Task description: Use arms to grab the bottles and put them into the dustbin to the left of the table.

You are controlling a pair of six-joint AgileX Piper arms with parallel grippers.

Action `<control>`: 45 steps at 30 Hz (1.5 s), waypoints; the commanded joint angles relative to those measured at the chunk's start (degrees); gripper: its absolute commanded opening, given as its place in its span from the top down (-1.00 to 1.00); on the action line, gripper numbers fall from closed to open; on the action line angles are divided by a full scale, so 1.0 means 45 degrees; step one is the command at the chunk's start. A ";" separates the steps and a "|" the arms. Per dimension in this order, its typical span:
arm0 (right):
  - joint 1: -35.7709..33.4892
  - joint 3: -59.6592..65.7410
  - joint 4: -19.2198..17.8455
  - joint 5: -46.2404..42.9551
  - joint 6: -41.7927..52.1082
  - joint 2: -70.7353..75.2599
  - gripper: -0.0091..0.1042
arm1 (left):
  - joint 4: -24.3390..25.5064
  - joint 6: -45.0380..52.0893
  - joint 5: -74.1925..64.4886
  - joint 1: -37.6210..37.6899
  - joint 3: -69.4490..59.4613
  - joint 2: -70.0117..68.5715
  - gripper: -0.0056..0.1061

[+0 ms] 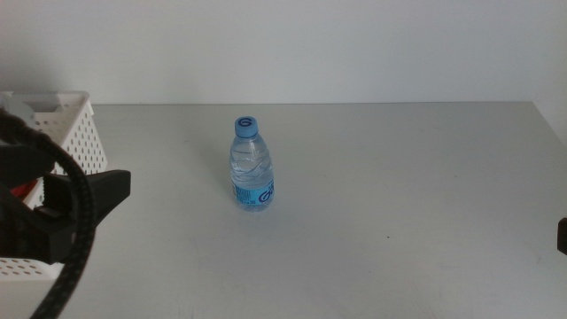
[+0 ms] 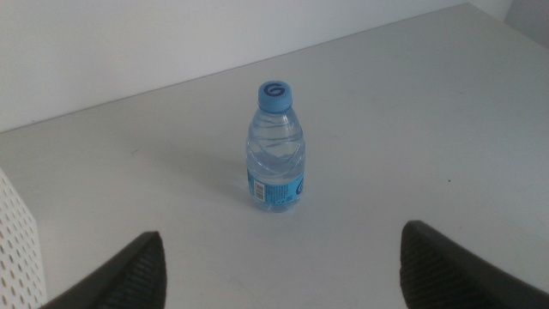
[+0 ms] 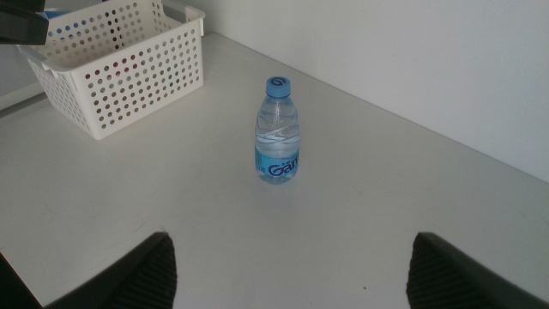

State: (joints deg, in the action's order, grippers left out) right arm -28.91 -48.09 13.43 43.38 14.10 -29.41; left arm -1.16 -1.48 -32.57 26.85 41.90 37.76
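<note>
Water bottle (image 1: 252,165) upright mid-desk (image 1: 399,204); basket (image 1: 75,124) at left edge. My left pincer (image 2: 279,266) and right pincer (image 3: 292,270): both open, empty.

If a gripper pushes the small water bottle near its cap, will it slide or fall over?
The water bottle would probably tip: it stands upright on a narrow base, taller than wide. It looks full, so likely rather heavy for its size. Once down, its round body may roll on the smooth table. The left gripper is open, facing it.
</note>
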 commanded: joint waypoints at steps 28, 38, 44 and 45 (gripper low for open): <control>0.0052 -0.0467 0.0084 -0.0872 0.0158 -0.0119 -0.82 | 0.0996 0.0202 0.9218 -0.0013 0.0358 0.5704 -0.77; 0.0052 -0.0467 0.0081 -0.0872 0.0158 -0.0119 -0.82 | 0.1205 -0.0375 1.0386 -0.0013 0.0342 0.7796 -0.77; 0.0052 -0.0467 0.0081 -0.0872 0.0158 -0.0119 -0.82 | 0.1251 -0.0763 1.1770 -0.0013 -0.0343 0.8443 -0.77; 0.0052 -0.0467 0.0081 -0.0872 0.0158 -0.0119 -0.82 | 0.1264 -0.0849 1.2385 -0.0013 -0.0645 0.8532 -0.77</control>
State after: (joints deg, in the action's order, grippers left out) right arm -28.91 -48.09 13.47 43.38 14.10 -29.43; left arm 4.63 -3.79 15.69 26.85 38.96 77.16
